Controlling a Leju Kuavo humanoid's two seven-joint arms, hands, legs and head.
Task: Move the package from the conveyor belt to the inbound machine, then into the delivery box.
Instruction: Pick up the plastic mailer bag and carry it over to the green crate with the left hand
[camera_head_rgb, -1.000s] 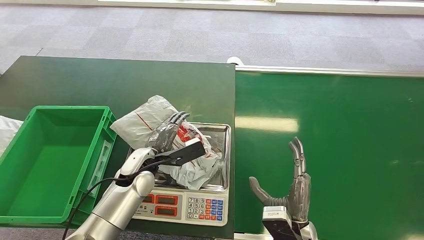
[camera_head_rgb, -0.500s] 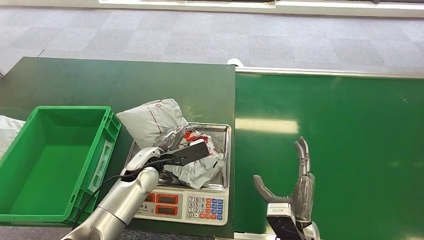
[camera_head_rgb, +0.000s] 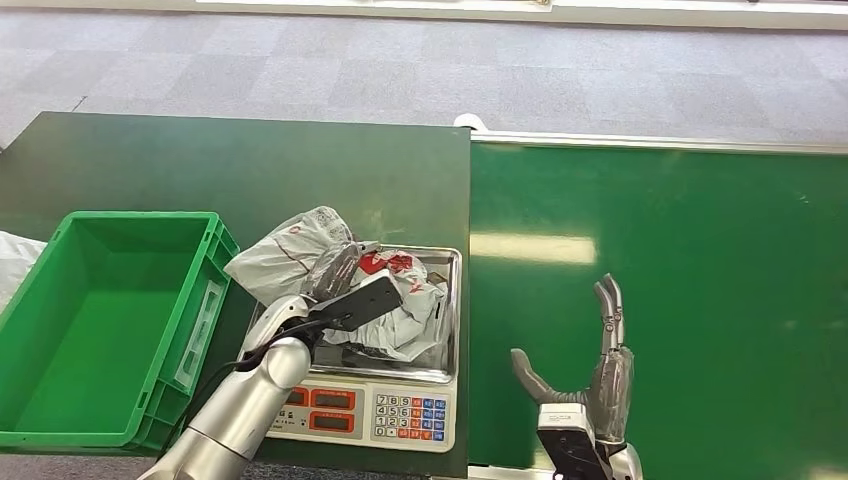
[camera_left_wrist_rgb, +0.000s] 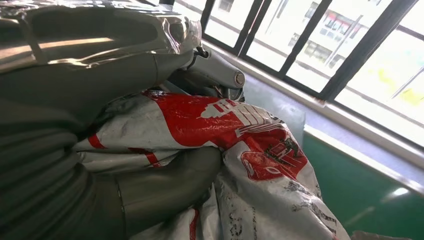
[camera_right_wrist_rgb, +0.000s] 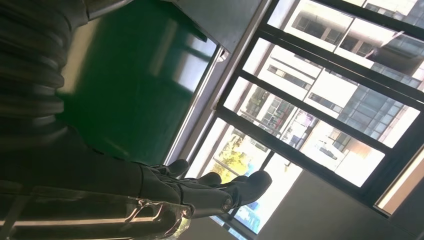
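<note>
Green crate (camera_head_rgb: 100, 330) at left. Left hand (camera_head_rgb: 335, 275) grasps the white-and-red package (camera_head_rgb: 400, 305), which lies partly on the weighing scale (camera_head_rgb: 440, 370) tray. Right hand (camera_head_rgb: 590, 375) released, fingers spread above the green conveyor belt (camera_head_rgb: 680, 260).

At centre frame the left hand (camera_head_rgb: 335, 272) gripped a crumpled white-and-red plastic package (camera_head_rgb: 395, 305) over the steel-trayed weighing scale (camera_head_rgb: 400, 395). An empty-fingered right hand (camera_head_rgb: 590, 375) stood spread at lower right above the green conveyor belt (camera_head_rgb: 680, 240). A green plastic crate (camera_head_rgb: 60, 330) sat at left.
</note>
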